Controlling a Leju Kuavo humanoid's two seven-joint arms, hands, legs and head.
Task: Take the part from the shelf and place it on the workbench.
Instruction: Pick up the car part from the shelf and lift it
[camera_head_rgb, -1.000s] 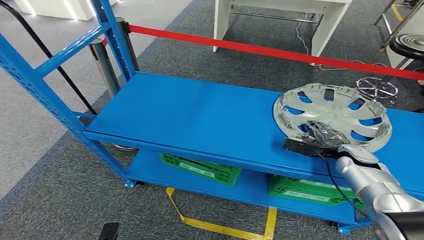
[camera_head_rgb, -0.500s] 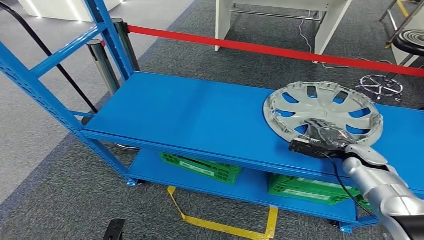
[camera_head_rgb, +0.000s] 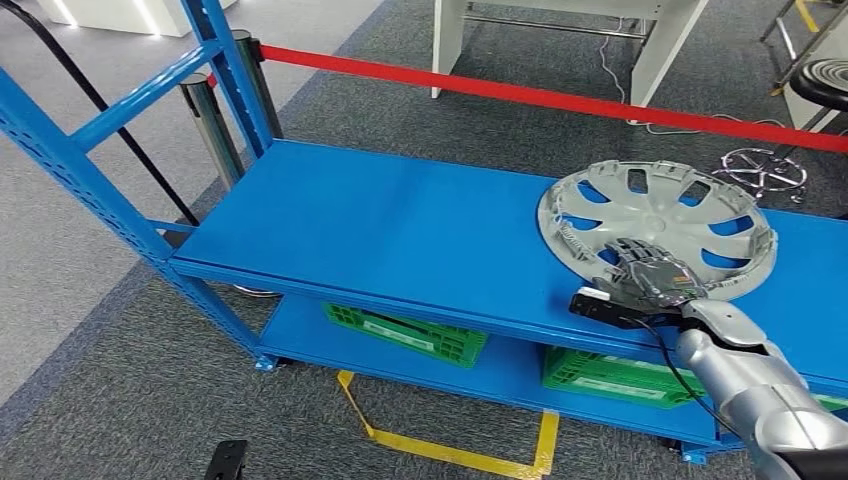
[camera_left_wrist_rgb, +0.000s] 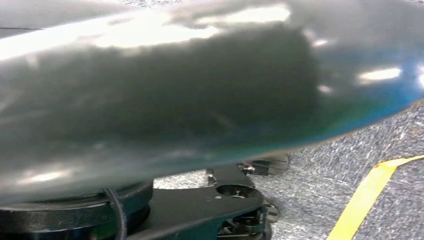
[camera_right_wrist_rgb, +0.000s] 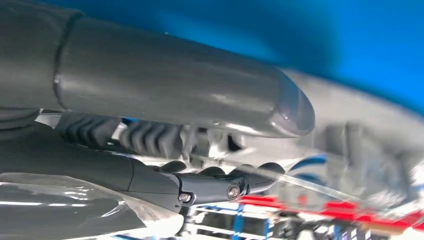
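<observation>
Your right hand (camera_head_rgb: 655, 272) lies on the near edge of the hubcap (camera_head_rgb: 657, 227), fingers spread over the rim and spokes. In the right wrist view the thumb (camera_right_wrist_rgb: 180, 85) runs along one side of the silver rim w/ the darker fingers (camera_right_wrist_rgb: 145, 137) on the other, so it looks like a pinch on the edge, but it's blurred and you can't tell if the grip has actually closed. Left hand: the left wrist view gives just a blurred grey surface and floor, so its state can't be told.

Why there: prob. bc the cap lies flat on the blue shelf (camera_head_rgb: 400, 230), so the edge nearest the robot, close to the shelf's front lip, is the part a hand can get around. Judgement: you're at the grasp step; nothing's lifted, and the workbench leg is all to come.

The part sits towards the right end of the top deck. On the lower deck stand at least three green crates (camera_head_rgb: 405, 333), one under mid-shelf, one below the hand, one at the right past the arm; contents can't be made out. Behind, a red barrier tape (camera_head_rgb: 520, 96) crosses the carpet.
</observation>
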